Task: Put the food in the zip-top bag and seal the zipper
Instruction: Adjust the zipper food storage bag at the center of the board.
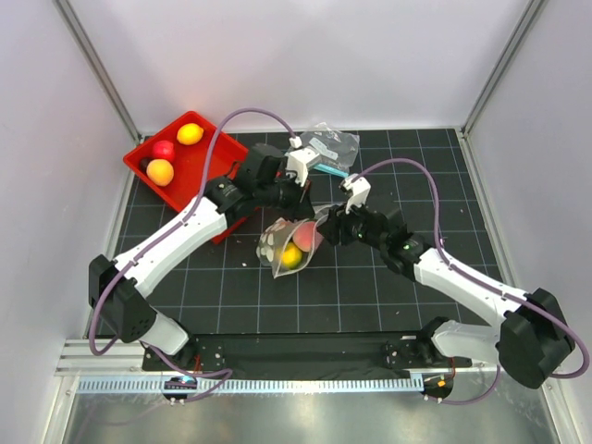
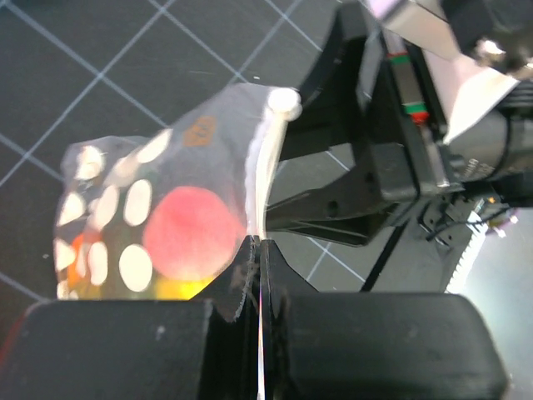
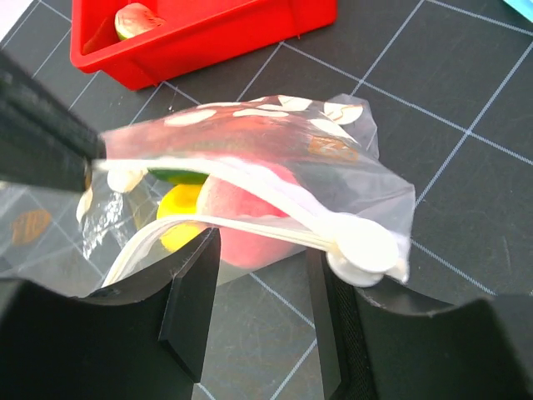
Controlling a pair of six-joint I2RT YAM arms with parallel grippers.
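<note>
Two grippers meet at the zip-top bag [image 3: 275, 125], which sits mid-mat between the arms, right of the red bin [image 3: 208, 33]. The left gripper [image 2: 261, 250] has its fingers pressed together, clamped on the bag's edge partway along the zipper [image 3: 250, 179]; the pale strip runs straight into the closed tips in the left wrist view. The right gripper [image 3: 262, 250] has its fingers apart, straddling the bag's mouth edge with mat showing in the gap, not pinching anything I can see. A white slider knob [image 3: 364, 248] sits at the far end of the zipper, just beside the right gripper's one finger. The zipper's two strips stand apart along most of the mouth and join at the slider. Inside the bag are a pink peach [image 3: 250, 212], a yellow fruit [image 3: 179, 208] and a bit of green [image 3: 175, 176]. In the bin are a yellow fruit [image 1: 190, 133], a red one [image 1: 164, 150] and an orange one [image 1: 160, 172]. A smaller clear pouch with a teal strip [image 1: 328, 143] lies behind the grippers on the black gridded mat [image 1: 370, 287], apart from the dotted bag.
</note>
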